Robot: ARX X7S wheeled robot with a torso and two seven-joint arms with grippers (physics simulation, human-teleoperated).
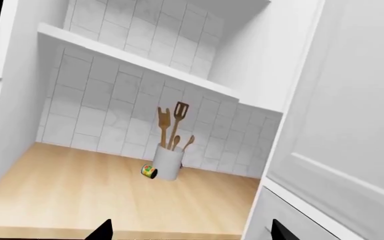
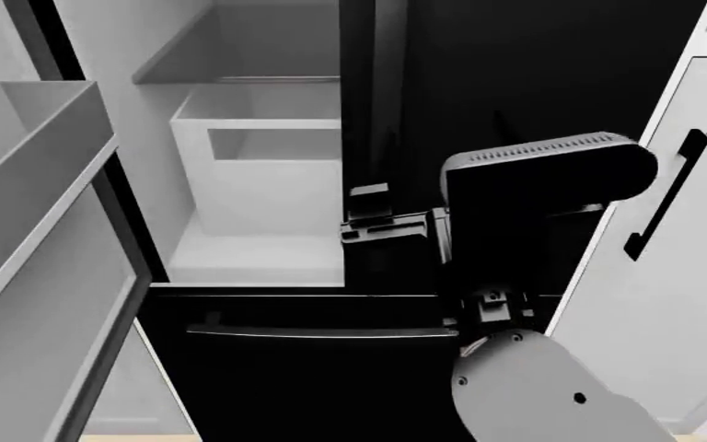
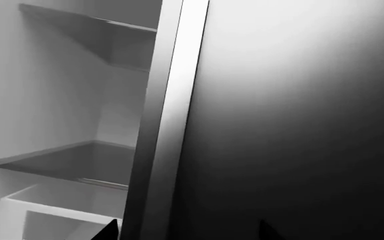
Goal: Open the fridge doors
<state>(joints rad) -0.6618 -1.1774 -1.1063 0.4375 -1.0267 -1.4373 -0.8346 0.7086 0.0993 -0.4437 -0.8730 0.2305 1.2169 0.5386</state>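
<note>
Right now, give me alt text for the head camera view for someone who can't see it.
The left fridge door stands swung open, showing grey shelves and a white bin, while the right fridge door is shut. The right arm reaches toward that door's handle.

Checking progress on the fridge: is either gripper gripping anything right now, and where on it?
Nothing is visibly held. The right gripper sits open at the glossy black right fridge door, fingertips apart; the left gripper is open, facing a wooden counter some way off.

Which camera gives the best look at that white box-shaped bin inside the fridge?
The head view: the white box-shaped bin shows nearly whole, standing inside the fridge under a shelf. The right wrist view catches only its top corner at the picture's edge. The left wrist view faces a kitchen counter instead.
</note>
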